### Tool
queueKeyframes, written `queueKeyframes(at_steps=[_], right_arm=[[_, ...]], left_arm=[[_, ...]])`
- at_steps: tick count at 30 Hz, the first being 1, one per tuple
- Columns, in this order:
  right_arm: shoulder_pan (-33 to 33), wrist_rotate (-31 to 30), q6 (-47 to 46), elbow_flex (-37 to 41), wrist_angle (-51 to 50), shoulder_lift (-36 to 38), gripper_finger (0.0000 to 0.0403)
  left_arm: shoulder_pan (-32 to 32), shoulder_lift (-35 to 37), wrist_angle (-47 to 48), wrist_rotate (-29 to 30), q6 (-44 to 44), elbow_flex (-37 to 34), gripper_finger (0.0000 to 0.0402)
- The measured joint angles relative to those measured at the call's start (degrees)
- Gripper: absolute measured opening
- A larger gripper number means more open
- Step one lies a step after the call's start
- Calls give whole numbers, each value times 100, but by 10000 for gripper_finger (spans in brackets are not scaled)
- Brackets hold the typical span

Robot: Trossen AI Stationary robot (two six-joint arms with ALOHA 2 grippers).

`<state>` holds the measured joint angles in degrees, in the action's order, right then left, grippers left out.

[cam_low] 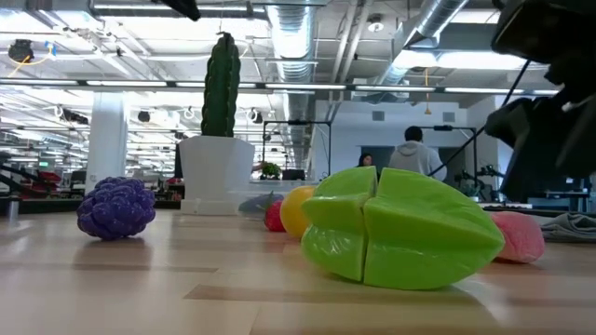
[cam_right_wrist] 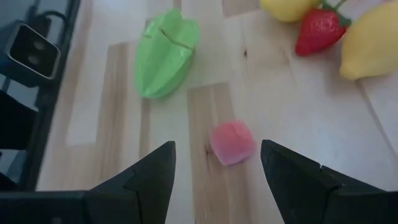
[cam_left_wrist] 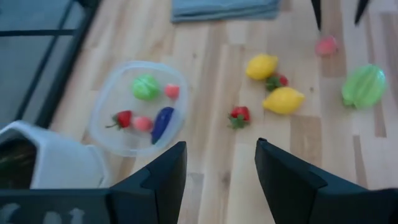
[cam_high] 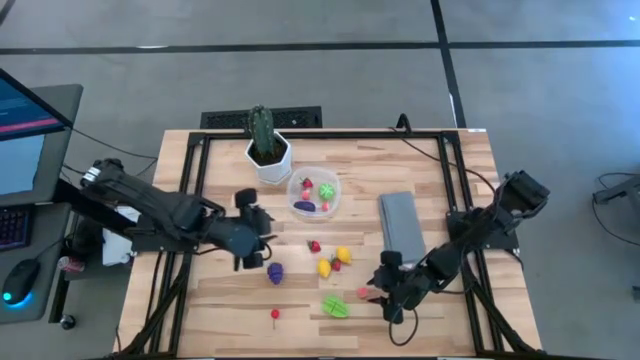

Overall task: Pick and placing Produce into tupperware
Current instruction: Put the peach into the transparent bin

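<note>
We judge the reach for a pick underway: our right tool (cam_right_wrist: 214, 171), fingers spread wide and empty, hovers over the pink piece (cam_right_wrist: 232, 142) at lower centre-right of the bench. Next: descend and close. Left tool (cam_left_wrist: 219, 165), open and empty, is moving near the tupperware (cam_high: 315, 194) at centre.

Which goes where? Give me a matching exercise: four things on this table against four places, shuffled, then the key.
Things:
1. pink fruit
2. dark purple piece
3. cactus
4. grey cloth

Places:
A. in the white pot
B. flat on the wood, to one side of the tupperware, apart from it
C. on bare wood just ahead of the open right gripper
D. inside the tupperware

Pairs: 1-C, 2-D, 3-A, 4-B
</note>
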<state>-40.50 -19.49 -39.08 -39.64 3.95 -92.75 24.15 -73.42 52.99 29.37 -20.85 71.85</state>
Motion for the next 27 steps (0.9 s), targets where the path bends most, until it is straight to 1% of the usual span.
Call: queueKeyframes(at_steps=[5, 11, 16, 20, 27], right_arm=[[3, -8, 9, -169, 15, -302, 260], [1, -21, 3, -330, 15, -656, 260], [9, -28, -19, -361, 13, -775, 260], [41, -41, -38, -359, -5, -778, 260], [144, -48, 13, -359, -5, -778, 260]], left_arm=[[331, 356, 369, 637, -641, 0, 180], [832, 508, 697, 1325, -1426, 2, 180], [1143, 491, 959, 1575, -2007, 0, 180], [1319, 480, 1001, 1723, -2248, 0, 180], [1552, 478, 1335, 1921, -2750, 0, 180]])
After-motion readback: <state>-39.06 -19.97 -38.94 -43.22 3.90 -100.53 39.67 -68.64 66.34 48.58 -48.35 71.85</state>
